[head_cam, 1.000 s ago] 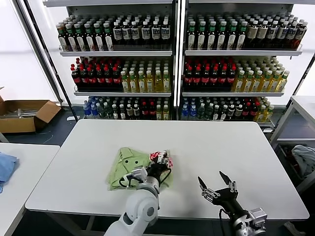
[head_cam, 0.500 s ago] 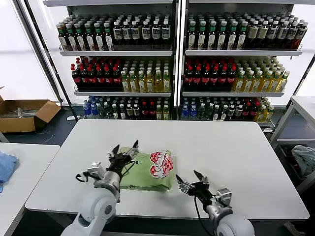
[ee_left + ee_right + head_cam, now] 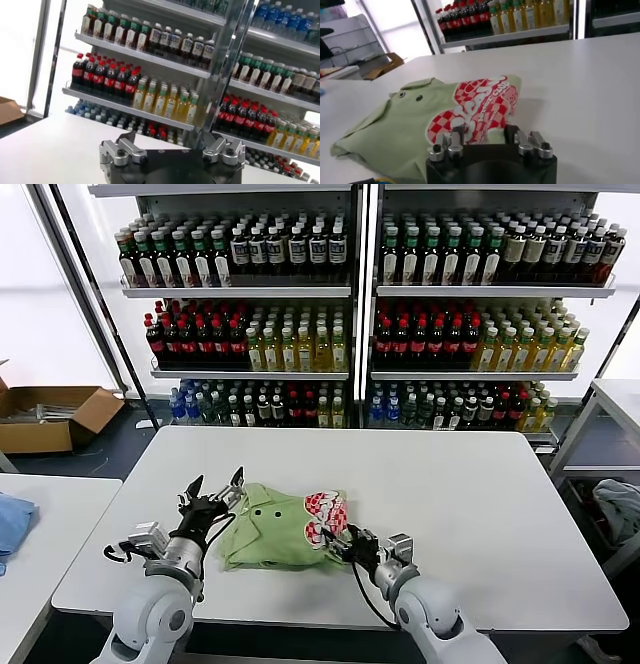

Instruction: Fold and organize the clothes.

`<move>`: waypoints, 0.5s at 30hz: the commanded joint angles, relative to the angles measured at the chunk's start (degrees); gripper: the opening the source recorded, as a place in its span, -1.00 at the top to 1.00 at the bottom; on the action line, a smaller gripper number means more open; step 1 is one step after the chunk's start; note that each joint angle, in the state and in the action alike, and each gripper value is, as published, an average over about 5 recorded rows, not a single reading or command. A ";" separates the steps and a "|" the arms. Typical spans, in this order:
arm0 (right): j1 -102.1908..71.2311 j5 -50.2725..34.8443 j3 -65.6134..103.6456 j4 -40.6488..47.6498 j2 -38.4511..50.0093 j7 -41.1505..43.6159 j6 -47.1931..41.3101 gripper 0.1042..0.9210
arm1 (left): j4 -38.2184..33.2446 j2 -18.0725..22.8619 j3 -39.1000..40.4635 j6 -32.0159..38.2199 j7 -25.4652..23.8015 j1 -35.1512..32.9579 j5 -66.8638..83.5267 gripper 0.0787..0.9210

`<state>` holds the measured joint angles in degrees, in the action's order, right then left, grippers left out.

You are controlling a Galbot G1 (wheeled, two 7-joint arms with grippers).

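Observation:
The light green shirt point(image 3: 275, 529) lies folded on the white table point(image 3: 450, 474), collar and buttons towards the left, red-and-white graphic point(image 3: 325, 509) on its right end. My left gripper point(image 3: 212, 487) is open and empty, just off the shirt's left collar edge; its wrist view shows only the shelves and the table. My right gripper point(image 3: 335, 537) is open at the shirt's right edge. In the right wrist view the shirt point(image 3: 395, 125) fills the foreground and the graphic point(image 3: 475, 107) lies between my right gripper's point(image 3: 484, 132) spread fingers.
Shelves of bottles point(image 3: 350, 314) stand behind the table. A side table at the left holds a light blue cloth point(image 3: 12, 524), with a cardboard box point(image 3: 50, 416) on the floor behind it. A grey-blue fabric bundle point(image 3: 620, 509) sits at the far right.
My left gripper has moved left off the graphic to beyond the collar edge. My right gripper has moved left from the bare table up to the shirt's graphic end.

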<state>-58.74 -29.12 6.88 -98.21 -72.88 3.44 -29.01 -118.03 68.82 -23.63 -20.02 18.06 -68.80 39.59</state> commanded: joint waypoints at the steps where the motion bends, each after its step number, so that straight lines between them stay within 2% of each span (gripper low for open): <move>1: 2.75 2.24 -1.30 1.96 2.95 2.31 -0.84 0.00 | -0.37 -0.97 -2.08 0.11 -1.40 -1.43 -0.30 -0.77; 6: -1.80 13.79 4.60 -2.41 9.06 8.82 0.08 0.36 | 0.24 -0.27 -1.46 -0.13 -1.19 -0.92 0.07 -0.77; 11: -7.35 14.30 11.36 -6.94 15.72 10.47 0.21 0.73 | 0.89 -0.22 -1.04 -0.06 -1.45 -0.92 0.04 -0.77; 15: -10.53 14.43 16.48 -8.20 17.08 9.38 3.14 0.95 | 1.28 0.27 0.01 -0.07 -1.37 -0.71 0.07 -0.77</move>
<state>-62.36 -20.18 12.91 -101.73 -63.71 9.81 -28.57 -117.05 68.92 -24.03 -20.09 17.00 -69.30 39.64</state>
